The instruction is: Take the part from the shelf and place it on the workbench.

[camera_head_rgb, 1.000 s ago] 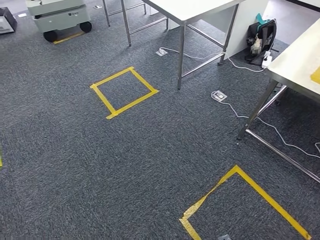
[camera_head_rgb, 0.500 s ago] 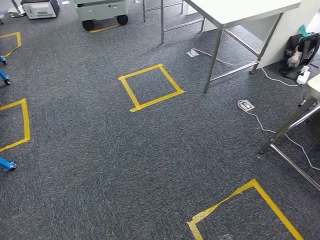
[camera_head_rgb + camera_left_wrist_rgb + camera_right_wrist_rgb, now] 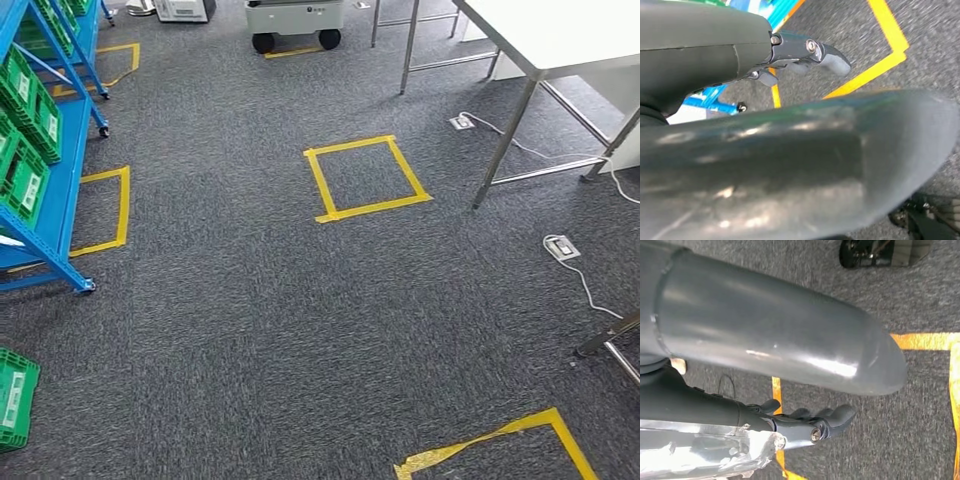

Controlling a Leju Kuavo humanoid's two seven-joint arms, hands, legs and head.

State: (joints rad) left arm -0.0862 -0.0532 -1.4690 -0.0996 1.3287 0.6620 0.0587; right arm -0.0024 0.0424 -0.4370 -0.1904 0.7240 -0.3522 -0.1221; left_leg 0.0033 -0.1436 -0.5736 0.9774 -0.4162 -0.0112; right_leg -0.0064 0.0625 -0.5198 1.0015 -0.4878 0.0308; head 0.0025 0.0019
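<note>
hands: left robot hand (image 3: 806, 57) and right robot hand (image 3: 810, 424) are hung, nothing grasped, fingers loosely apart | part: presumably in green bins (image 3: 26, 150) on blue shelf (image 3: 53, 215), not discernible | risk: shelf foot may be clipped, white desk (image 3: 558, 35) well apart.

Blue shelf (image 3: 53, 215) cut off at left edge, green bin (image 3: 15, 398) on floor half cropped, bin labels unreadable, white table (image 3: 562, 35) cropped at top right, left hand (image 3: 806, 52) blurred.
</note>
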